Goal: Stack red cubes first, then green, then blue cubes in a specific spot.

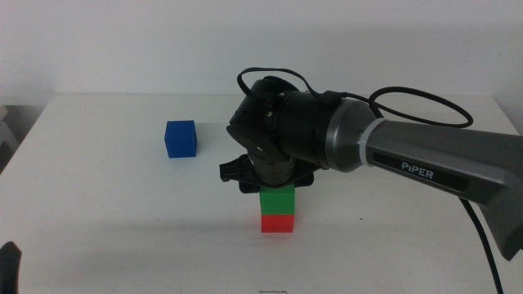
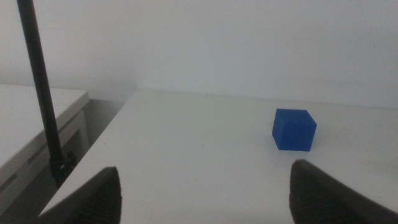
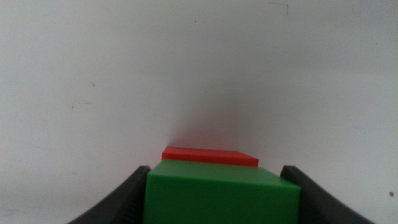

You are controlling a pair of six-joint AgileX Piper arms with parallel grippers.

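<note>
The green cube [image 1: 277, 201] sits on the red cube [image 1: 277, 223] on the white tabletop, front of centre. My right gripper [image 1: 276, 188] points down at a tilt over this stack. In the right wrist view its jaws press both sides of the green cube [image 3: 221, 196], and the red cube [image 3: 208, 155] shows as a strip beneath it. The blue cube [image 1: 181, 139] stands alone at the back left, and also shows in the left wrist view [image 2: 293, 129]. My left gripper [image 2: 205, 193] waits open and empty at the front left corner [image 1: 8, 263].
The right arm's grey body [image 1: 425, 159] and cable span the table's right half. The table's left edge [image 2: 93, 168] borders a lower side surface with a black pole [image 2: 40, 93].
</note>
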